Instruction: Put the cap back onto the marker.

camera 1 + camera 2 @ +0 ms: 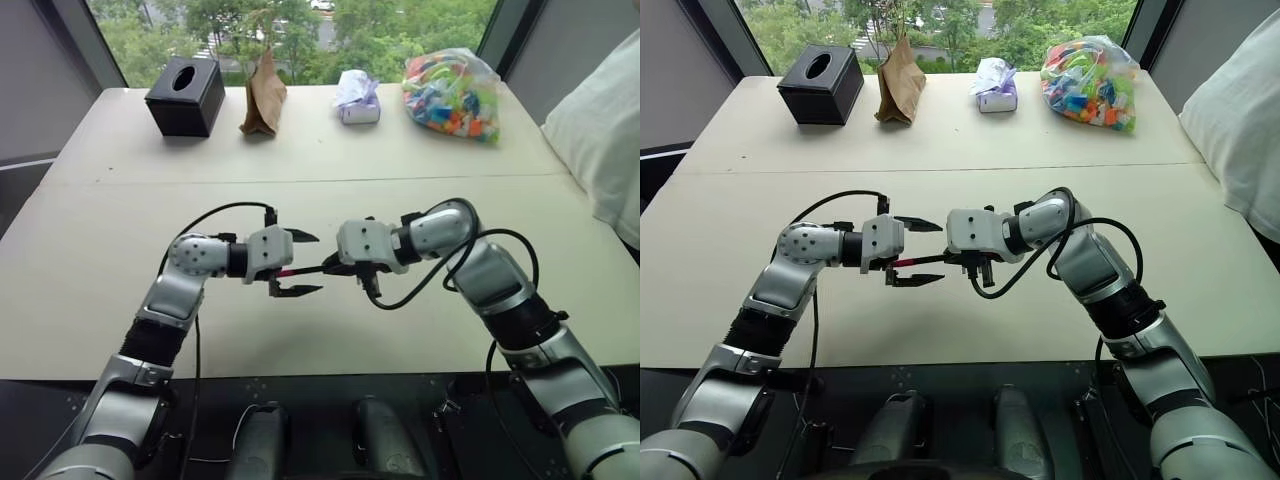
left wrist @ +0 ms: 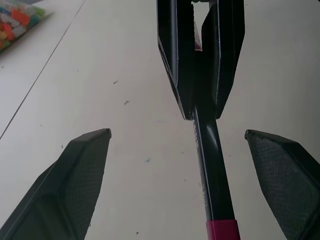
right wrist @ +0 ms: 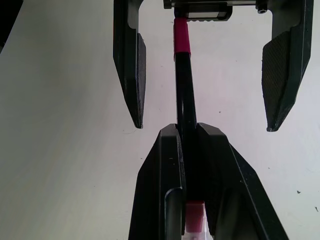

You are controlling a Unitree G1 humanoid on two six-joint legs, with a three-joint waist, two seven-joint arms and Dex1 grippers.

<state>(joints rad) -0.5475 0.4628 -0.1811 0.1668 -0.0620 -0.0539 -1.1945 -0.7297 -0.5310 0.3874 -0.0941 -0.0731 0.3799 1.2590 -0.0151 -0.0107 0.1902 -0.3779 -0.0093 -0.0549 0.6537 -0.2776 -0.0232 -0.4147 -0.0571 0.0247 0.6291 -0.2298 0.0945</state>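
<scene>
The marker [image 3: 184, 90] is held level above the table [image 1: 330, 160], clamped between the closed fingers of the right gripper [image 1: 352, 268], and it reaches across into the gap of the left gripper [image 1: 296, 264]. The cap [image 3: 182, 37] sits on the marker's far end, deep between the left gripper's 2 fingers and close to its palm. Those fingers stand wide apart, 1 on each side of the marker and clear of both marker and cap; judged from this, the cap is already seated and the left gripper has let go, leaving the right to carry the joined piece. The 2 grippers point at each other along the marker's line, which suits pushing a cap straight on. The marker is a thin black stick; the cap is a short red-pink sleeve, flush with the barrel.
</scene>
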